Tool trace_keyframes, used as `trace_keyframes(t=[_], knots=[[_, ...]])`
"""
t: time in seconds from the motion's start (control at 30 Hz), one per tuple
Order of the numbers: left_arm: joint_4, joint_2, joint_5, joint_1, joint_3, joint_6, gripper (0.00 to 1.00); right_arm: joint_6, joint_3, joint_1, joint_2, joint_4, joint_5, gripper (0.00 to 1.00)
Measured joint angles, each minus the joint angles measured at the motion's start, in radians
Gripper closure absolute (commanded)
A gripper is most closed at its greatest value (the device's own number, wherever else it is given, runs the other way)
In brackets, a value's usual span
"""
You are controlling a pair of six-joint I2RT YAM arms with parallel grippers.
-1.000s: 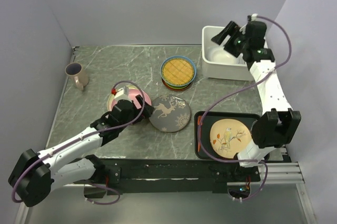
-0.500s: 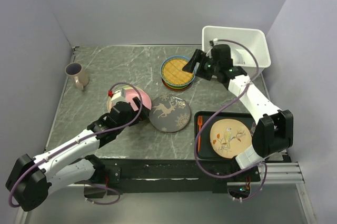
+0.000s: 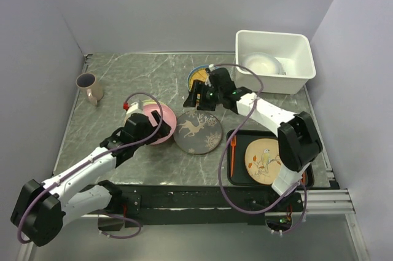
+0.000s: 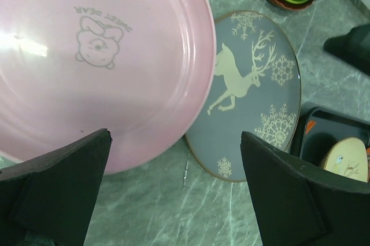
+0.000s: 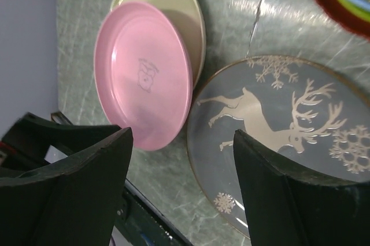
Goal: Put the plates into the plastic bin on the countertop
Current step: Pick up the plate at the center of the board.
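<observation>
My left claw (image 4: 176,185) hangs over the near edge of the pink plate (image 4: 98,66), fingers spread wide, holding nothing. My right claw (image 5: 182,194), also apart and empty, hovers above the grey deer plate (image 5: 277,142), which lies flat on the worktop (image 3: 123,77) just beside the pink one. The white plastic bin (image 3: 273,85) sits at the far right corner with one white plate (image 3: 263,64) inside.

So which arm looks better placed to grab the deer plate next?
Right, probably. The right pincer hovers open at the edge of the deer plate, and that arm sits nearer the plastic bin. The left pincer, also open, is over the pink plate.
</observation>
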Motion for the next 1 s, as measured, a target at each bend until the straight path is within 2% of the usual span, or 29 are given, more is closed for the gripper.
trace_keyframes(t=[0.23,0.5,0.87,0.97,1.0], knots=[[0.003,0.001,0.108,0.118,0.0,0.036,0.01,0.022,-0.004,0.054,0.072,0.031,-0.01,0.33],[0.007,-0.006,0.242,0.235,0.0,0.071,0.01,0.049,-0.002,0.103,0.176,0.073,-0.039,0.35],[0.023,-0.006,0.354,0.318,0.0,0.095,0.01,0.067,0.047,0.131,0.273,0.093,-0.062,0.37],[0.023,-0.006,0.367,0.325,0.0,0.1,0.01,0.071,0.051,0.135,0.287,0.101,-0.069,0.38],[0.023,-0.006,0.368,0.327,0.0,0.102,0.01,0.071,0.051,0.135,0.29,0.101,-0.071,0.42]])
